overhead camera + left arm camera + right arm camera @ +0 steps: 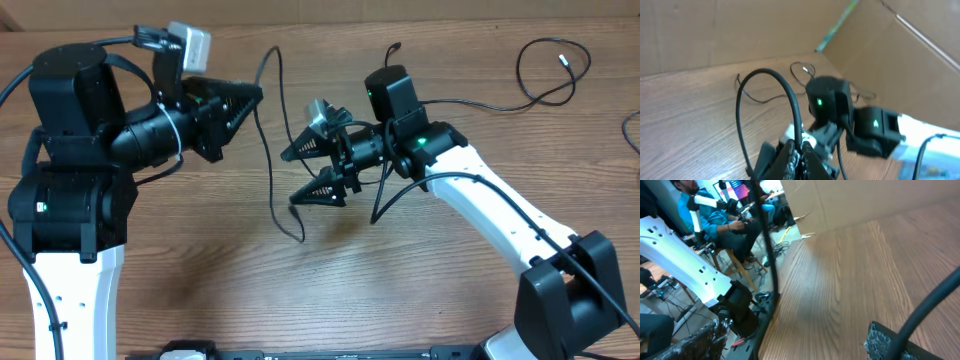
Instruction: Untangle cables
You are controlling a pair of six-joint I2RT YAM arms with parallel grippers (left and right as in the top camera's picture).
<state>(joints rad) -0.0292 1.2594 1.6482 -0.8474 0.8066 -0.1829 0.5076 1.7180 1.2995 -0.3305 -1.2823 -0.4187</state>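
Note:
A thin black cable [272, 150] runs from the back of the table down to an end near the middle [300, 238]. My left gripper [255, 95] is shut on its upper part and holds it off the table; in the left wrist view the jaws [799, 150] pinch the cable, which arcs over [765, 72]. My right gripper [293, 178] is open, its fingers spread wide just right of the cable. In the right wrist view the cable [767, 255] hangs in front of the open jaws [785, 347]. A second looped cable [550, 75] with a silver tip lies at the back right.
Another black cord [385, 205] loops under the right arm, and one crosses the right finger in the right wrist view [935, 300]. The table's front edge [775, 310] lies beyond the hanging cable, with people and equipment past it. A cardboard wall [890, 45] stands behind the table.

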